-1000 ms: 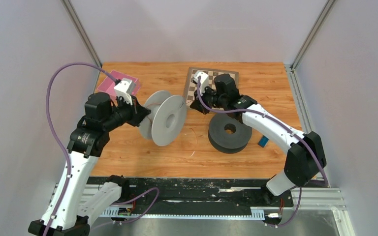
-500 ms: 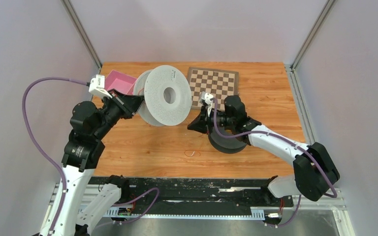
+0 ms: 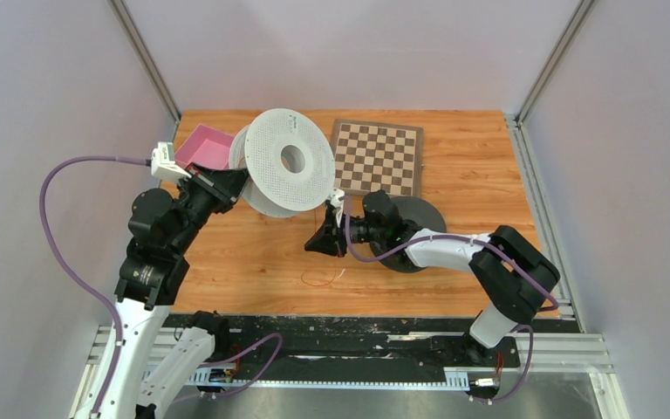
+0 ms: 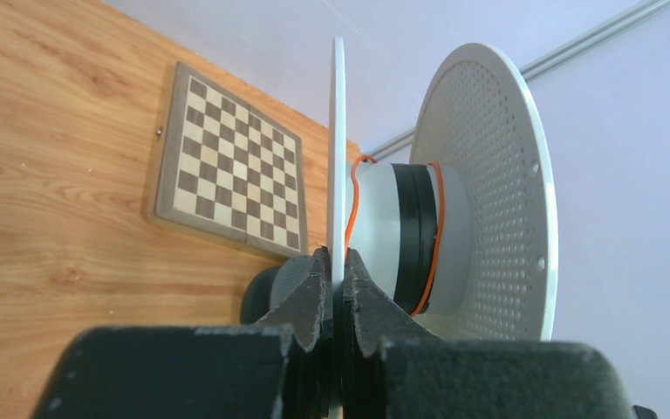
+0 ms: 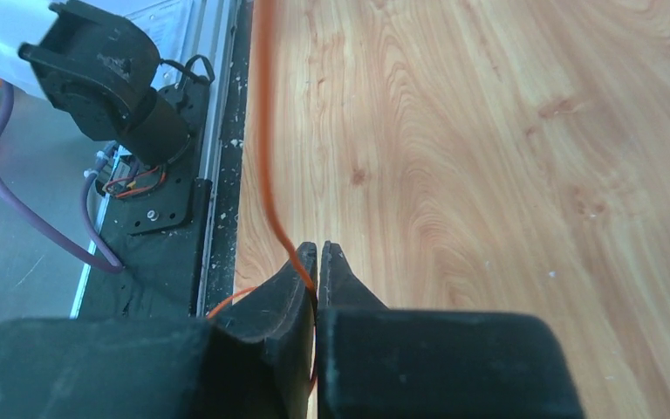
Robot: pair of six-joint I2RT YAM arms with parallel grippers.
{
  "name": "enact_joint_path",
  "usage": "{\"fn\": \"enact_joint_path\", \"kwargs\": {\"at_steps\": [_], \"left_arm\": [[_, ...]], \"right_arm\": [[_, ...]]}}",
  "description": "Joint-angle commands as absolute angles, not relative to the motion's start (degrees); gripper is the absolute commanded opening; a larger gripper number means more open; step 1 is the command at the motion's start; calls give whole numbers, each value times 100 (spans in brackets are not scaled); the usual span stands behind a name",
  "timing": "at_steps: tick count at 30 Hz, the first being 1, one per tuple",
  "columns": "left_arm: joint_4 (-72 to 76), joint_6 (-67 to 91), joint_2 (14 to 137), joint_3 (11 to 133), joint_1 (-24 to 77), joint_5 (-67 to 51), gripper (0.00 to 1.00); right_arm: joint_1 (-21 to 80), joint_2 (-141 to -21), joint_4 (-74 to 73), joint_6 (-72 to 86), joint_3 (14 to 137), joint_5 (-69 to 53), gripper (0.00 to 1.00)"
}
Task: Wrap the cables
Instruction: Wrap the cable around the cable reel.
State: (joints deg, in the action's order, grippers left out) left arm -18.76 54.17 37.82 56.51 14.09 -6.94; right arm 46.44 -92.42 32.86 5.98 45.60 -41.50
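**Left gripper** (image 4: 337, 262): jaws pressed together on the thin rim of the near flange of the white spool (image 4: 488, 175). The spool is held clear of the table (image 3: 253, 253) at far left, flanges upright, with a pink box (image 3: 208, 146) just behind.

**Cable** (image 4: 438, 236), orange, wound part: a turn or so lies round the hub, crossing its black band between the two flanges.

**Cable, loose part:** a small loop (image 3: 317, 278) lies on the table near the front edge, below and between the two arms. A pale second strand may lie beside it, but it is too faint to be sure.

**Right gripper** (image 5: 317, 259): jaws pinched on the orange strand, low over mid-table. The strand rises from the pinch, probably toward the spool.

**Black spool** (image 3: 419, 214): flat on the table under the right arm, with a chessboard (image 3: 377, 157) behind it.

**Handling note, winding step:**
- Hold the strand lightly taut and lined up with the gap between the flanges, so each turn lands on the hub and not over a rim.
- Pinch firmly enough to guide, loosely enough to let the strand pay out.
- Turn the spool slowly, since a grip on a thin flange edge could slip or tilt.
- Watch the table loop for kinks or snags as it draws up.
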Motion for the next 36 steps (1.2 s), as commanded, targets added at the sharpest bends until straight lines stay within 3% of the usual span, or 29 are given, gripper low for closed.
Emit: {"fn": "enact_joint_path", "kwargs": {"at_steps": [1,14,21,27,36], "left_arm": [[-1347,5508,3670,5868,1424,-107,0],[-1217,5644,3695,5743,1425,788,0],[-1299,4374,3944,5780,1424,1200,0],[-1755,2933,4438,5948,1427,1290,0],[-2053,2440,4908,5788,1589,1244,0]], "right_arm": [[4969,-9427,3715,653,4521,-3907,5],[5692,-9500,3987,842,4073,-3257,3],[5815,-9132,3293,733,3974,-2693,0],[6228,-8567,696,50,5601,-1968,0],[6245,-8745,-568,-140,7349,-2205,0]]}}
